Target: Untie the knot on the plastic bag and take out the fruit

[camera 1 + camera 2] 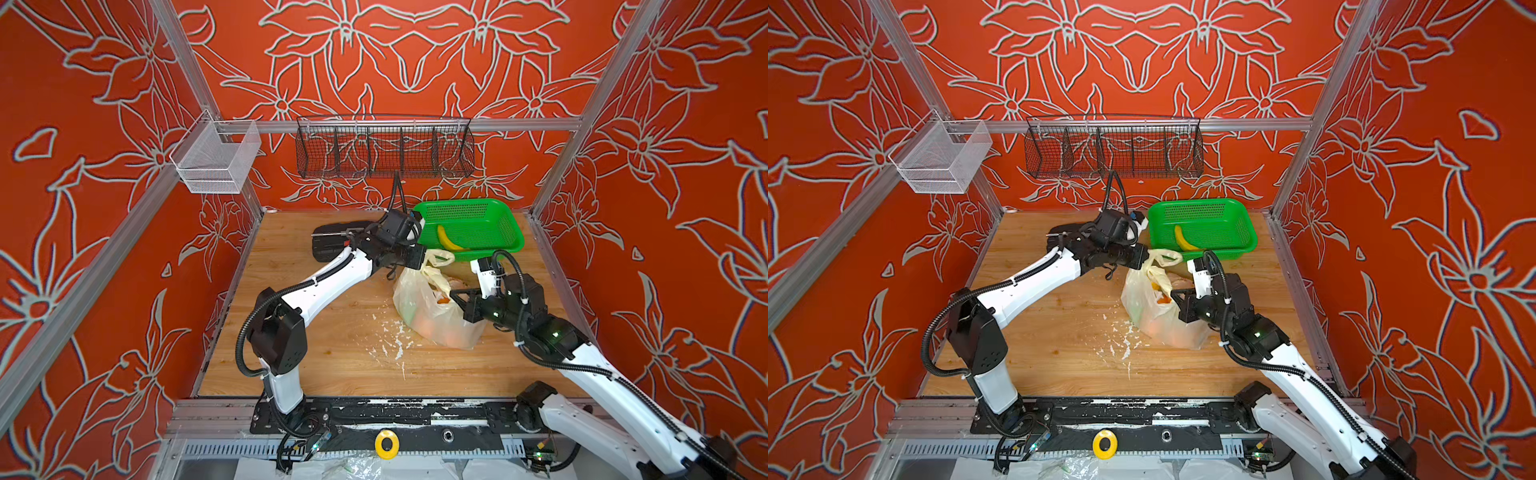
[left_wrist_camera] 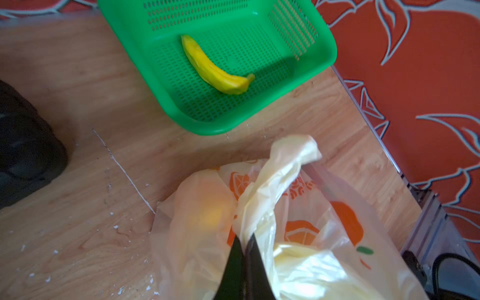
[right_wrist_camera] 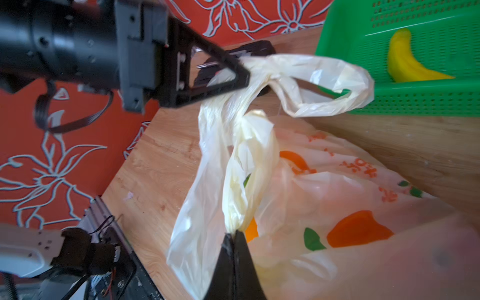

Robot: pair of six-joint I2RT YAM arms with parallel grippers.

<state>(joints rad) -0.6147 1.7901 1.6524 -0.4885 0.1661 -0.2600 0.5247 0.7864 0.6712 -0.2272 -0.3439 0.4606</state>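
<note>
**Item: plastic bag [image 1: 436,320], on the table [image 1: 332,332].** In both top views it lies at 3 o'clock of the table's middle. The green basket [image 1: 511,232] is at its 1 o'clock, just beside it.

**Grip.**
- My left gripper [image 2: 245,240] is clamped on one handle strip at the bag's 11 o'clock.
- My right gripper [image 3: 233,235] is clamped on the other strip at 2 o'clock.
- Neither has a gap between the jaws.

**Knot [image 3: 233,111].** The two strips cross between my grippers, drawn out and slack. I judge it loosened. Whether it is fully undone I cannot tell.

**Fruit [image 2: 211,214].** It is inside the bag, showing as orange and yellow glows through the film. None is out yet. The basket holds only a banana [image 1: 446,241].

**Left to do.**
- Part the strips.
- Open the mouth.
- Lift the pieces out.

**Unclear.**
- The number and kinds of fruit, which are blurred behind the film and its printed orange slices.
- My right pinch point, which my own wrist covers in the top views.
- The bag's near side, which the wrist pictures cut off.
</note>
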